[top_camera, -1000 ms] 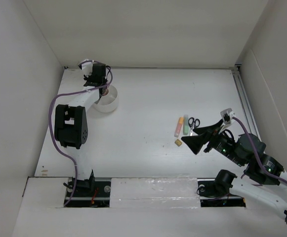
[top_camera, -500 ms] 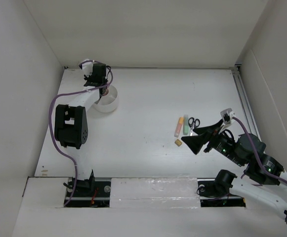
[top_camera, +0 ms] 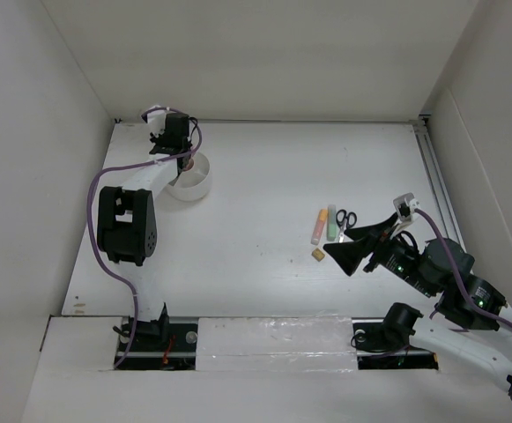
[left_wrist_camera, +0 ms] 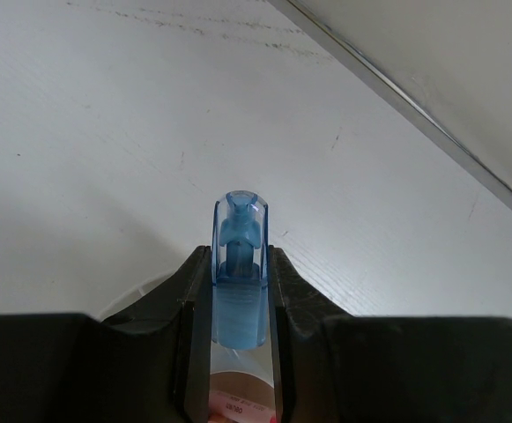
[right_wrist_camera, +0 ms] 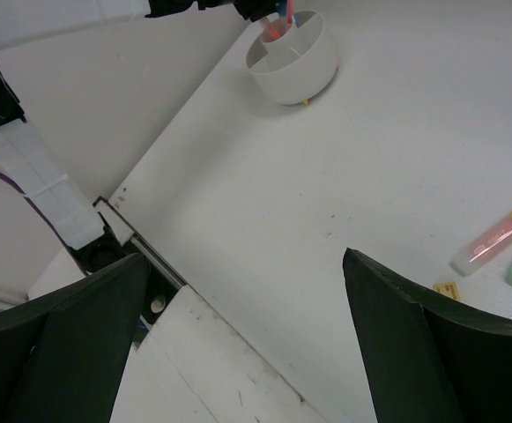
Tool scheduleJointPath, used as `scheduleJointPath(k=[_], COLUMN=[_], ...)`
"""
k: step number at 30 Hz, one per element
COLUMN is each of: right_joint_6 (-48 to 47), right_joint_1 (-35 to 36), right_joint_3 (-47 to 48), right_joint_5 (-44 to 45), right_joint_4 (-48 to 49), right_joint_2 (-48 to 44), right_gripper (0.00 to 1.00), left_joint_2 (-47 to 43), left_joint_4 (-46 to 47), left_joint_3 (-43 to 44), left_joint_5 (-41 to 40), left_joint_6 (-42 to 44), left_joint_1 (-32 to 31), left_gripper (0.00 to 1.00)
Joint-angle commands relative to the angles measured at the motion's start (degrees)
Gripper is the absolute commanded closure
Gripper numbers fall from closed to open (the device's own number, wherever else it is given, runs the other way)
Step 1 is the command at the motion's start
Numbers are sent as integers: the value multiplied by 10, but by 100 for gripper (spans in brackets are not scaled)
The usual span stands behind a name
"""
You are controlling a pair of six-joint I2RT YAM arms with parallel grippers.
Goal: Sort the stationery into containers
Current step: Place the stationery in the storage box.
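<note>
Blue capsule-shaped piece [left_wrist_camera: 238, 264]: the left jaws are clenching it by its flanks, long axis running straight out along the fingers, poised over the far-left rim of the divided white cup [top_camera: 196, 183], so the drop is judged to be lying directly below. The right jaws are hanging released and empty near the orange highlighter [top_camera: 317, 227], green highlighter [top_camera: 332, 223], scissors [top_camera: 347, 218] and eraser cube [top_camera: 318, 255], well apart from the cup.

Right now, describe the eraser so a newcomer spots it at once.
On the white table, look right of centre, at the stationery cluster next to the right gripper. The eraser lies at the cluster's near end, apart from the orange highlighter: a tiny tan cube, where its neighbours are long highlighters and black-handled scissors.
</note>
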Motion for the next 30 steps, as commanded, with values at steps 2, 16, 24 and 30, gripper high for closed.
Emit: scheduleJointPath(k=[2, 16, 24, 30], right_joint_6=[4, 4, 4, 4], right_joint_1=[6, 6, 6, 6], right_joint_3=[-5, -5, -5, -5], right_joint_5=[0, 0, -5, -5], right_joint_4=[32, 37, 37, 37], right_joint_2=[-5, 0, 0, -5], right_gripper=[3, 3, 2, 2], left_joint_2=[-27, -33, -39, -39], left_joint_4=[9, 31, 31, 31], left_joint_3=[3, -8, -8, -14], left_joint_5=[-7, -5, -1, -1], left_joint_6=[13, 13, 13, 13], left_joint_1=[1, 1, 1, 1], left_gripper=[100, 100, 100, 100])
